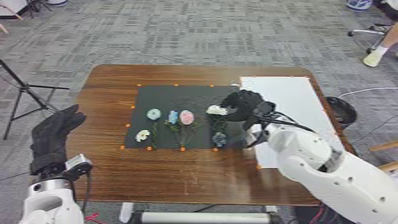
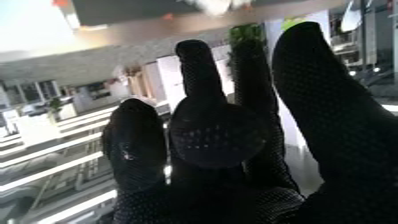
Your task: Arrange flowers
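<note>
In the head view my right hand [image 1: 240, 105] is over the dark mat [image 1: 169, 92], right beside a white flower [image 1: 216, 110]; whether they touch is unclear. My right hand [image 2: 302, 100] has mostly straight fingers in the right wrist view, with the white flower [image 2: 216, 5] beyond their tips. Left of that flower lie a pink one [image 1: 187, 118], a blue one [image 1: 173, 118], a pale green one [image 1: 154, 114] and a smaller white one [image 1: 143, 135]. A grey-blue flower [image 1: 219, 139] lies near the mat's front right. My left hand [image 1: 55, 134] is nearly closed beside the table's left edge.
A white sheet [image 1: 289, 95] covers the right side of the brown table [image 1: 124, 172], partly under my right arm. Small orange markers line the mat. A black bin [image 1: 342, 111] stands past the right edge and a tripod [image 1: 25, 87] off to the left.
</note>
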`<state>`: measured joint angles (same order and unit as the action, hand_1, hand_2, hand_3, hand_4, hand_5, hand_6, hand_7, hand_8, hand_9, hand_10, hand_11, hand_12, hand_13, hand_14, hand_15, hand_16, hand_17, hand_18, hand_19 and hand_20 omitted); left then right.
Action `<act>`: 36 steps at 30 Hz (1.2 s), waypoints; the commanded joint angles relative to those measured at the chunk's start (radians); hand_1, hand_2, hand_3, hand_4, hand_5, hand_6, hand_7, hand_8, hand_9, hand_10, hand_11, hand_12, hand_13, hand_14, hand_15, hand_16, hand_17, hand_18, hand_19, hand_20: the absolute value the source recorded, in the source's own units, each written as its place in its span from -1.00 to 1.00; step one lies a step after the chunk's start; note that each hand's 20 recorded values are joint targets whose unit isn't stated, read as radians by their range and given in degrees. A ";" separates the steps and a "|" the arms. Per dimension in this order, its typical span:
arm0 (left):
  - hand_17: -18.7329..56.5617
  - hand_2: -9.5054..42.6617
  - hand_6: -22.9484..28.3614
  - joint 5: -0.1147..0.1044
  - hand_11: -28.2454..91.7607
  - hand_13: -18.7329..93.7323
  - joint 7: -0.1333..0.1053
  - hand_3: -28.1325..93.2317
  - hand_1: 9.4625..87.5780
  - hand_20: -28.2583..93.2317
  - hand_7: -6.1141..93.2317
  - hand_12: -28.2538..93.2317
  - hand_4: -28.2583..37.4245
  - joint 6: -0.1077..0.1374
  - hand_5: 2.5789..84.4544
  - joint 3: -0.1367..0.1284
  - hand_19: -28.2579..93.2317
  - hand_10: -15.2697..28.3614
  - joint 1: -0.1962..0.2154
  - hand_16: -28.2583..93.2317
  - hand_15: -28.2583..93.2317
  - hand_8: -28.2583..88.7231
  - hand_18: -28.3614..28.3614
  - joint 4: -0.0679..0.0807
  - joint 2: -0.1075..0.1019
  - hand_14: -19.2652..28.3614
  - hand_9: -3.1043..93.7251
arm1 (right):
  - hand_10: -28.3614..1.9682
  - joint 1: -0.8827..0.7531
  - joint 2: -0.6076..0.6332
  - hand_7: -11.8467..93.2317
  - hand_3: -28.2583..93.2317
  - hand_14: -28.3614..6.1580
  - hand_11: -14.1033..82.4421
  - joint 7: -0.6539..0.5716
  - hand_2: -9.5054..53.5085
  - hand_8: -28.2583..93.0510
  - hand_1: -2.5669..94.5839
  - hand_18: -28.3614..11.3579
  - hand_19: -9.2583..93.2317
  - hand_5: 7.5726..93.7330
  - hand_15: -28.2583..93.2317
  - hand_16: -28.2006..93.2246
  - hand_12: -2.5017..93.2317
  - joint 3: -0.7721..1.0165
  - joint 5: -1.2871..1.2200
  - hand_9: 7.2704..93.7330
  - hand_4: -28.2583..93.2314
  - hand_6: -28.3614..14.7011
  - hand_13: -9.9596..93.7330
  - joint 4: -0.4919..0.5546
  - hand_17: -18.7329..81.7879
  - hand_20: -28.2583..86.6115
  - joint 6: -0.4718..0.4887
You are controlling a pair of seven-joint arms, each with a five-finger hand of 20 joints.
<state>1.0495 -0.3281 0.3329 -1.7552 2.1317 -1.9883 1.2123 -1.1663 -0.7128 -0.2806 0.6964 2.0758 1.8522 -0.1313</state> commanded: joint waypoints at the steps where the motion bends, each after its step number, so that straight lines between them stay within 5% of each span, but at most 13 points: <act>1: -0.23 -0.27 -0.04 0.001 -0.11 0.12 0.003 0.57 -0.53 -0.19 -0.52 -0.32 -1.00 -0.009 0.27 -0.004 -0.29 0.39 0.007 -0.53 -0.12 -0.64 0.45 -0.002 0.009 0.61 0.18 | -0.09 0.022 -0.001 -0.49 0.55 0.53 -0.52 -0.009 -1.00 -0.69 -0.03 -0.44 1.00 0.21 0.52 0.00 -0.63 0.057 0.003 0.35 -0.76 0.46 0.90 0.003 0.53 0.49 -0.045; 36: -0.24 -0.27 -0.04 0.007 -0.11 0.12 0.016 0.57 -0.53 -0.19 -0.52 -0.32 -1.00 -0.020 0.27 -0.006 -0.28 0.39 0.009 -0.53 -0.12 -0.64 0.46 -0.003 0.010 0.60 0.17 | 0.00 -0.141 0.019 -0.48 0.53 0.52 -0.47 0.023 -1.00 -0.68 -0.05 -0.46 1.00 0.20 0.54 -0.01 -0.58 0.006 -0.002 0.34 -0.79 0.41 0.88 0.086 0.51 0.50 0.062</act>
<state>1.0513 -0.3204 0.3235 -1.7615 2.1369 -1.9889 1.2149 -1.2778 -0.6881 -0.2646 0.7146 2.0527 1.9403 -0.0798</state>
